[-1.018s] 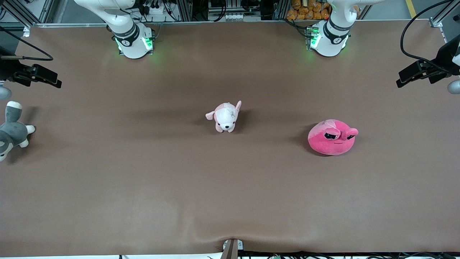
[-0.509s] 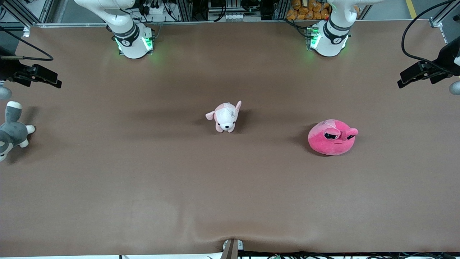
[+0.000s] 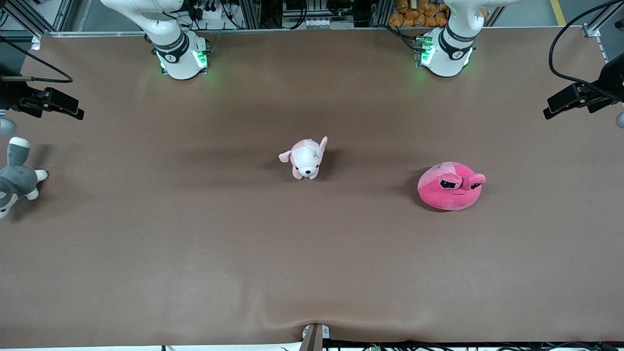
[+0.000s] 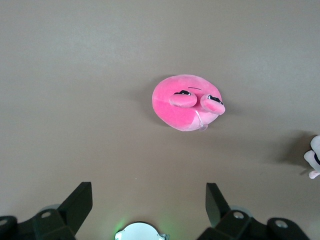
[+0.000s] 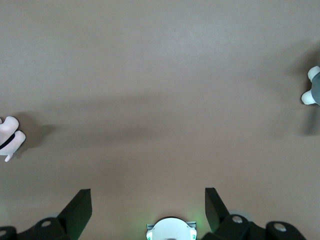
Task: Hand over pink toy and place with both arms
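Pink toy: unmoved on table over the last second, untouched. Left gripper: fingers apart, high over toy, camera boom shifted slightly; approach pending. Right gripper: fingers apart, waiting over bare table.

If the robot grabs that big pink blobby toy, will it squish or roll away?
The pink toy looks plush, so it would probably squish and feel light. It is plump and rounded, so it could roll a little. Its fuzzy fabric seems unlikely to slip.
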Action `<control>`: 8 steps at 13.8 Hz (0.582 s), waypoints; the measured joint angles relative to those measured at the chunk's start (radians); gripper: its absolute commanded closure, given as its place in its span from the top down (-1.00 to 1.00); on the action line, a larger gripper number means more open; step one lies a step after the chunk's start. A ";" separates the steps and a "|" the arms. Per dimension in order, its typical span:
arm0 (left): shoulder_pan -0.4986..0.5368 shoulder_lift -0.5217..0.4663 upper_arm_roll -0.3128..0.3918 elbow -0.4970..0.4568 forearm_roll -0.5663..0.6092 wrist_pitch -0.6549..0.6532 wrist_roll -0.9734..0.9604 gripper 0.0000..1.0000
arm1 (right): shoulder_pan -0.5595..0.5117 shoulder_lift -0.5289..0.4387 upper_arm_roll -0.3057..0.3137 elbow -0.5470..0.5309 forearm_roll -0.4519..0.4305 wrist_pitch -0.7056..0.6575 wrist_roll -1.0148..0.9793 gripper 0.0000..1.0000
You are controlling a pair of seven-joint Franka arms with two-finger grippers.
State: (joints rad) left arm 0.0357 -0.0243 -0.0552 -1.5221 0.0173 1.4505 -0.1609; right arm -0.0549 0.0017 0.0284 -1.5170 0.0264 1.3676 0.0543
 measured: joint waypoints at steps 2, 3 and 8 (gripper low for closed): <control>0.000 0.004 0.000 0.000 0.000 -0.003 0.000 1.00 | 0.000 0.000 0.000 0.000 0.000 0.000 0.000 1.00; 0.000 0.007 0.000 0.000 0.000 -0.006 0.000 1.00 | 0.000 0.001 0.000 0.000 0.000 0.000 0.000 1.00; 0.000 0.018 -0.001 0.000 0.000 -0.008 0.000 1.00 | 0.000 0.001 0.000 0.000 0.000 0.000 0.000 1.00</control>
State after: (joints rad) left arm 0.0357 -0.0060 -0.0561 -1.5225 0.0173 1.4422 -0.1609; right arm -0.0549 0.0023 0.0284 -1.5170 0.0263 1.3676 0.0543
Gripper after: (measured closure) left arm 0.000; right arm 0.000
